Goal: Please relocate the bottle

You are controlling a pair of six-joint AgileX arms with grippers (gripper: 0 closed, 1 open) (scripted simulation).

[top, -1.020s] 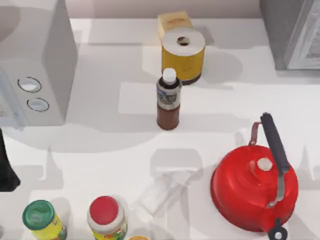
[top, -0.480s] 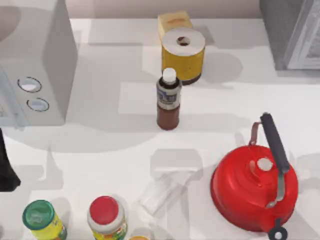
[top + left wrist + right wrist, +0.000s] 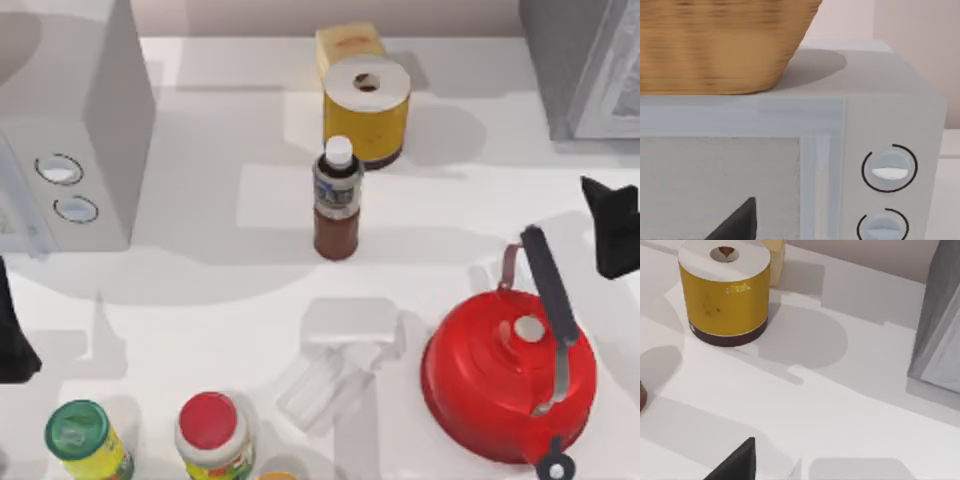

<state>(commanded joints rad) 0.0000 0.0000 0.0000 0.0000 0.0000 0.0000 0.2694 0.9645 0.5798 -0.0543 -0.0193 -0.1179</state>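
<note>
The bottle (image 3: 337, 200) stands upright near the middle of the table, slim and dark reddish-brown with a white cap and a grey label band. A sliver of its base shows in the right wrist view (image 3: 641, 396). My right gripper (image 3: 610, 228) hangs at the table's right edge, well to the right of the bottle and above the red kettle's handle. My left gripper (image 3: 12, 340) is parked at the left edge, in front of the microwave. Nothing touches the bottle.
A yellow canister (image 3: 366, 108) with a white top stands just behind the bottle, a yellow box (image 3: 348, 42) behind that. A red kettle (image 3: 510, 372) sits front right. A microwave (image 3: 70, 120) carrying a wicker basket (image 3: 715, 45) fills the left. Two jars (image 3: 80, 432) (image 3: 210, 425) stand at the front left.
My right gripper has come into the top view at the right edge, and its shadow has shifted across the table's front. The bottle and the left arm have not moved.
</note>
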